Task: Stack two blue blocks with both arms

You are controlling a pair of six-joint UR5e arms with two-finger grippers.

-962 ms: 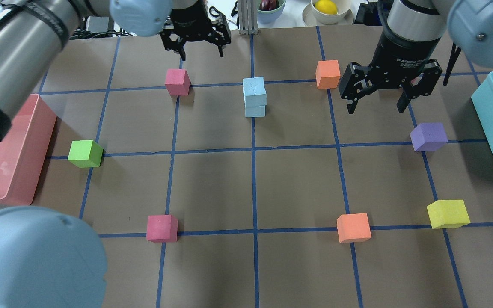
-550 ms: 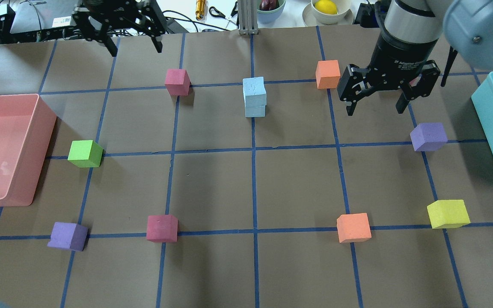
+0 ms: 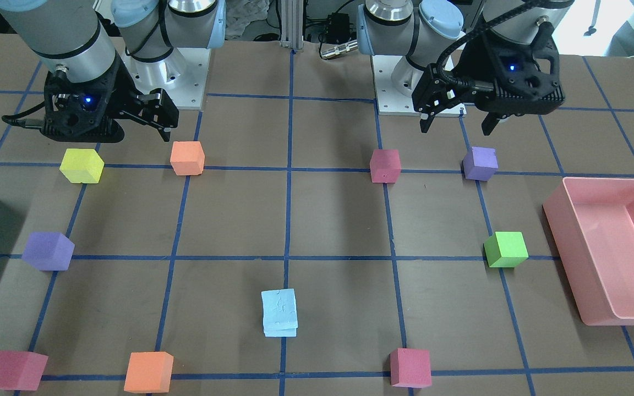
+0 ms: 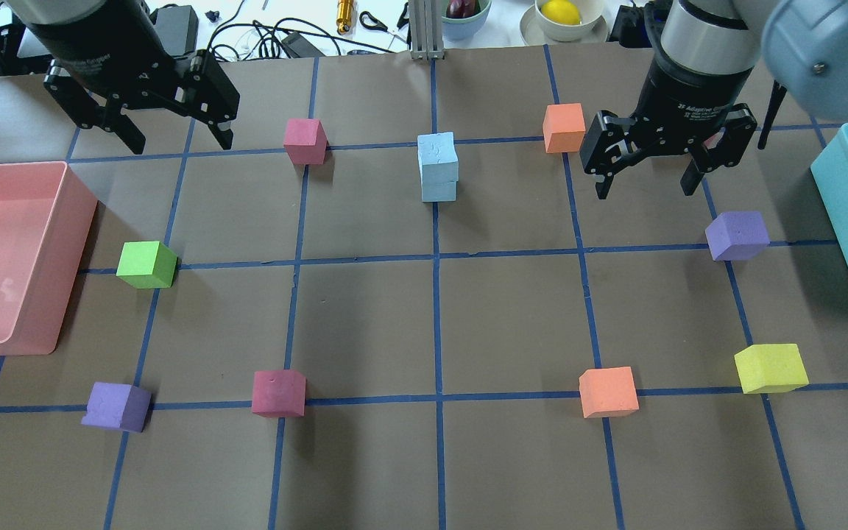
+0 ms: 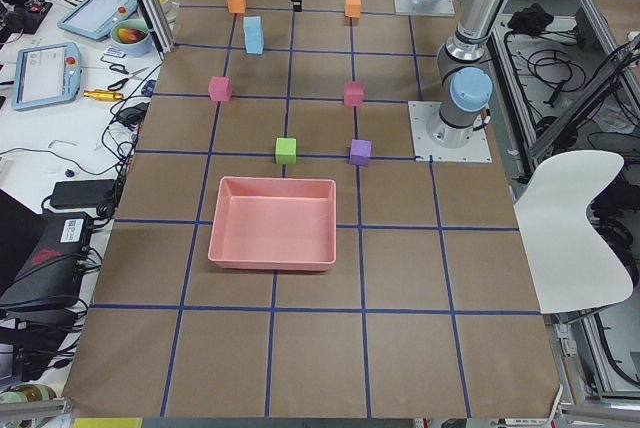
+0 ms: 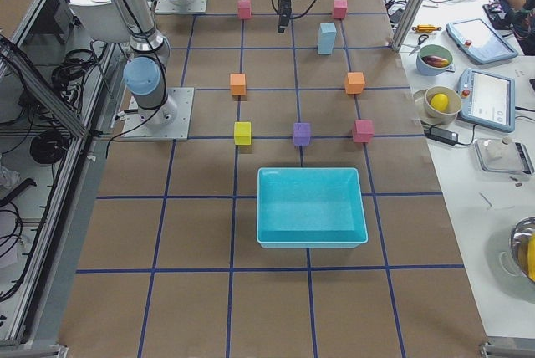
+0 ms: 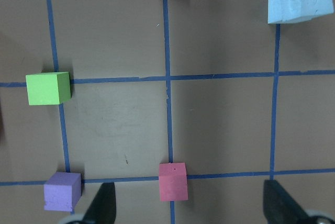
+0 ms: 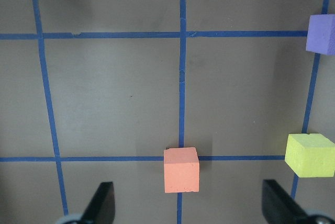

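The blue blocks [image 4: 438, 168] stand one atop the other on the counter [image 4: 365, 324]; stacking looks done. My left tool [image 4: 181, 143] and right tool [image 4: 645, 191] both hang spread wide, empty, well apart from the stack on either side. I judge that is so nothing nudges it. Overhead shows two tiers plainly. Left wrist view catches the stack; right wrist view misses it entirely.

Eleven foam cubes in all: two blue blocks [image 4: 436, 156] [image 4: 439, 191], three pink cubes [image 3: 385, 165] [image 3: 410, 367] [image 3: 14, 369], two orange cubes [image 4: 564, 126] [image 4: 608, 391], two purple cubes [image 4: 737, 235] [image 4: 116, 406], one yellow cube [image 4: 770, 366], one green cube [image 4: 146, 263]. Two trays: one pink tray [image 4: 74, 243], one teal tray [image 4: 843, 235]. Two grippers: the left gripper [image 4: 181, 141], with one pink cube showing between its jaws in the wrist view, and the right gripper [image 4: 645, 190], with one orange cube likewise
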